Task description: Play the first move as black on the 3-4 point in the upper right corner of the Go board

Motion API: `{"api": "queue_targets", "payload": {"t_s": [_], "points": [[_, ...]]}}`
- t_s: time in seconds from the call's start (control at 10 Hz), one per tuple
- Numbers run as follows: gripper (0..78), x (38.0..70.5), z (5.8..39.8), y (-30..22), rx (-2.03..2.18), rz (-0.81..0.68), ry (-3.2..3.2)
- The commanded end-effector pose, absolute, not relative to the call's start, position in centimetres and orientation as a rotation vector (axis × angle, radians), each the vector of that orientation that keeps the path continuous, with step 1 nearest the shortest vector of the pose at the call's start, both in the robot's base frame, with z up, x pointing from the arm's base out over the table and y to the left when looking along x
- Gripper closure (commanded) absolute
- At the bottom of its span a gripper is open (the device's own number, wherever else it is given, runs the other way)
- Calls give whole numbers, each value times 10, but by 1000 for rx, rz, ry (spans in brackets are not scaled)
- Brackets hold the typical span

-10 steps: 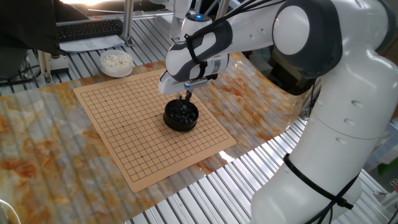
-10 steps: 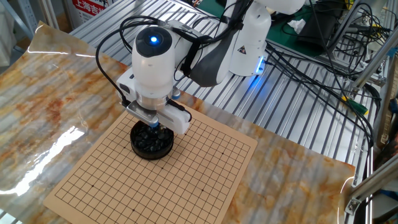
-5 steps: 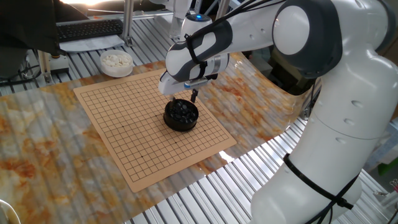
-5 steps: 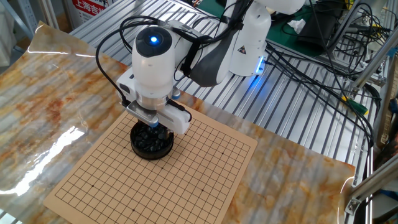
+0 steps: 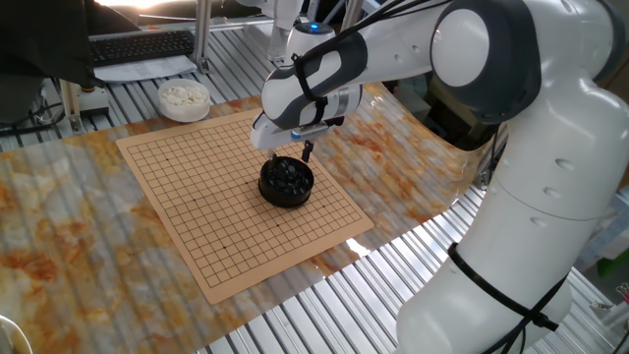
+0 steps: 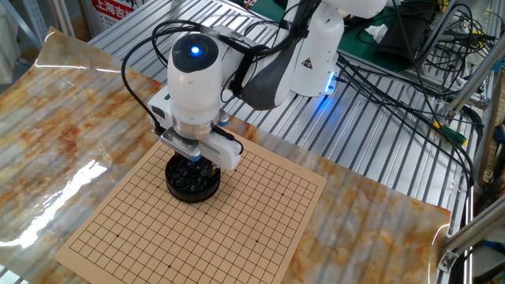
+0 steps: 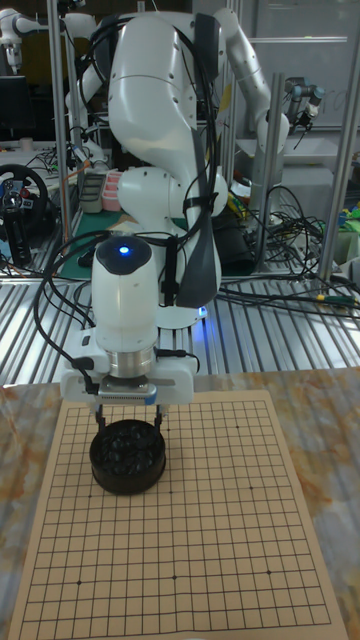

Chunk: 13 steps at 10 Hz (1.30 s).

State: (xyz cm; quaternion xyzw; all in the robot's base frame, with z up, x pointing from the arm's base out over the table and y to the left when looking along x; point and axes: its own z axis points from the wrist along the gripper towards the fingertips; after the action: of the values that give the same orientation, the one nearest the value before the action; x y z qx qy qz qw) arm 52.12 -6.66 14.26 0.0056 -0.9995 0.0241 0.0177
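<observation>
Pincer (image 7: 130, 409): narrow-set, opened slightly since a second ago; grip contents unclear.
Black stones (image 5: 287, 178): in bowl (image 5: 286, 192) on Go board (image 5: 197, 216).
Meaning: pickup apparently about to start; board bare.

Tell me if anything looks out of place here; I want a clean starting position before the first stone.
One thing: the black bowl of black stones sits on the Go board itself, covering grid crossings, while the white stone bowl sits off the board. No stones spilled. The tool hangs above the black bowl.
</observation>
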Motion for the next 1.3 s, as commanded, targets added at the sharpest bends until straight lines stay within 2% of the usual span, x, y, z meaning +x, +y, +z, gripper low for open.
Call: {"api": "queue_targets", "payload": {"t_s": [0.1,1.3], "points": [[2,527,105,-62,39,43,-3099],[2,527,85,-68,54,6,-3099]]}}
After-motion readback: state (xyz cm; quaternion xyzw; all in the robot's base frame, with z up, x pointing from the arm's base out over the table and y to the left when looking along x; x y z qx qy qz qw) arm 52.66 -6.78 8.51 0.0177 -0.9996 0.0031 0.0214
